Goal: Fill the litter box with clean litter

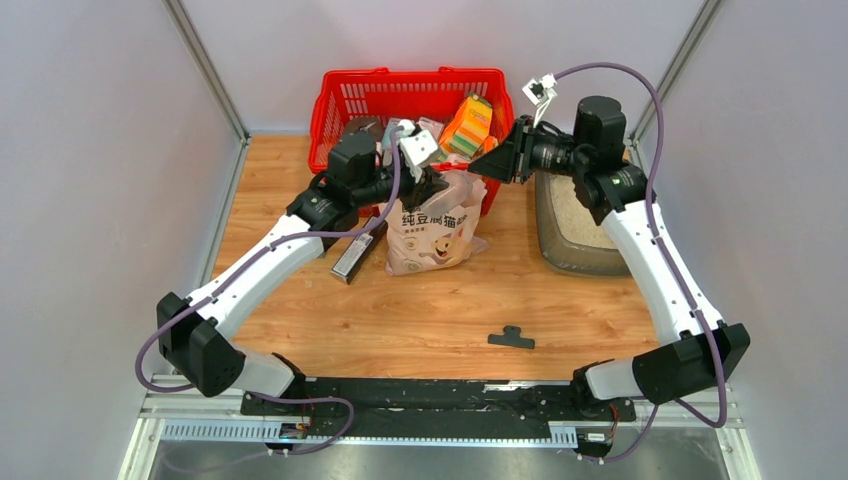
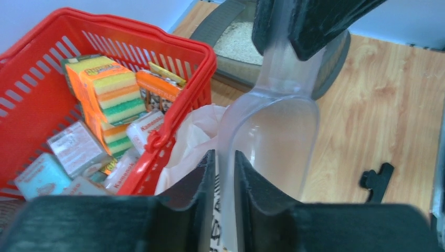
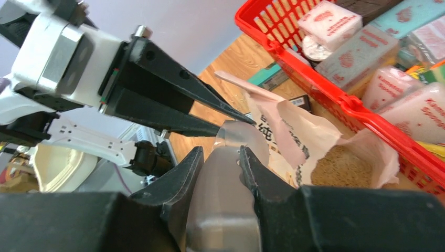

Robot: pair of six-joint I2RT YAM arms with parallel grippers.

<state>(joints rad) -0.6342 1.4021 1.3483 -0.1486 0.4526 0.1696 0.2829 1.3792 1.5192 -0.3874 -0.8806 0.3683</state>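
Observation:
The grey litter box (image 1: 582, 263) sits at the right, behind my right arm, and holds a layer of pale clean litter (image 1: 572, 212); the left wrist view shows it too (image 2: 239, 42). A pinkish bag (image 1: 435, 235) stands open at centre with granules inside (image 3: 341, 165). Above the bag a clear scoop (image 2: 278, 131) hangs between both grippers. My left gripper (image 2: 224, 153) pinches the rim of the scoop's bowl. My right gripper (image 3: 220, 149) is shut round its handle (image 3: 225, 184).
A red mesh basket (image 1: 410, 85) full of small boxes and packs stands right behind the bag. A dark flat box (image 1: 350, 260) lies to the left of the bag. A small black part (image 1: 511, 338) lies on the wooden table near the front.

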